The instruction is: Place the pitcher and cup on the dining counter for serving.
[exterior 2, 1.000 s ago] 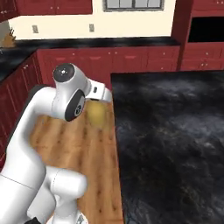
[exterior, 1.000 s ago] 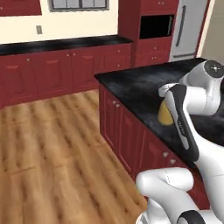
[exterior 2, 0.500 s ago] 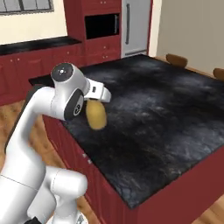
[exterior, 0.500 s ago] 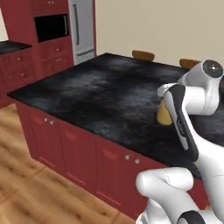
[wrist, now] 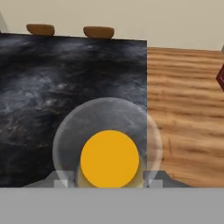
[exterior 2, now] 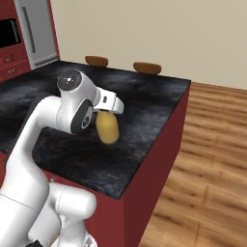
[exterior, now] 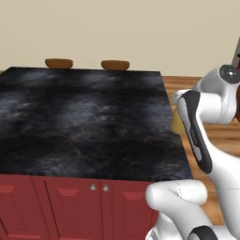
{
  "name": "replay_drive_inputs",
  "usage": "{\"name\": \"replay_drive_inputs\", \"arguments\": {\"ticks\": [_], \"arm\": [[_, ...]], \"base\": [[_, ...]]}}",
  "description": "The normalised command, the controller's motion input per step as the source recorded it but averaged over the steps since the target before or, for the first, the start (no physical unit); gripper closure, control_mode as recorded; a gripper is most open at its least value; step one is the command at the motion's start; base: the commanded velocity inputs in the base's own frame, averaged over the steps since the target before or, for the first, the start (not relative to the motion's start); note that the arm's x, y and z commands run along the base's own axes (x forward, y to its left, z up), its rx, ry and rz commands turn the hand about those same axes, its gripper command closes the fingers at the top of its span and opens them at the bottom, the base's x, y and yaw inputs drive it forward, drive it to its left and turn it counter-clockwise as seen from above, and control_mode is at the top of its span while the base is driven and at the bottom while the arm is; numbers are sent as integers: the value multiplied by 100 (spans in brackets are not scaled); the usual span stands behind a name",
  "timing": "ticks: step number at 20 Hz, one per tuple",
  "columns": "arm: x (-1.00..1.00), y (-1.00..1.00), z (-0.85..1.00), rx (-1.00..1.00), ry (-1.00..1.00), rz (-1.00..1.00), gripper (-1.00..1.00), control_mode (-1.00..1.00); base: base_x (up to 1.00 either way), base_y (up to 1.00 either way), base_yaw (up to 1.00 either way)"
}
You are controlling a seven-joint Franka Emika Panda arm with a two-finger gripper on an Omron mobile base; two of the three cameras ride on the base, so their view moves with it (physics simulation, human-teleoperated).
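The amber-yellow pitcher (exterior 2: 107, 128) hangs in the air over the near right corner of the dining counter (exterior 2: 144, 96), with my gripper (exterior 2: 106, 116) shut on it. In the hand view the pitcher (wrist: 109, 158) is a round yellow disc with a pale glassy rim, seated between the fingertips (wrist: 61, 183). Beneath it lies the black marbled top (wrist: 52, 78) and its right edge. From the left base view a sliver of the pitcher (exterior: 176, 123) peeks out behind my forearm, beside the counter (exterior: 84, 122). The green cup is out of view.
Two round brown stools (exterior: 58, 63) (exterior: 115, 64) stand along the counter's far side. Wooden floor (exterior 2: 207, 159) stretches to the right of the island. A steel fridge (exterior 2: 34, 34) and dark red cabinets stand at the far left. The island has red doors (exterior: 70, 206).
The base has driven and turned, so the whole scene shifted from the wall cabinets and floor to the island seen square on. The pitcher has stayed in the gripper throughout.
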Motion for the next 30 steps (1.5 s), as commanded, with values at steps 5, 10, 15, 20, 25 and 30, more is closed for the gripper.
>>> {"name": "replay_drive_inputs", "arguments": {"ticks": [5, 10, 15, 20, 25, 30], "arm": [[50, 0, -2, -1, -3, -5, 100, -100], [64, 1, -17, 0, 0, 0, 100, -100], [74, 4, -31, 0, 3, 0, 100, -100], [44, 6, -54, 0, 5, 0, 100, -100], [35, 14, -63, 0, 1, 0, 100, -100], [19, 8, -68, 0, 1, 0, 100, -100]], "base": [[0, 0, 0], [0, 0, 0], [0, 0, 0], [0, 0, 0], [0, 0, 0], [0, 0, 0]]}}
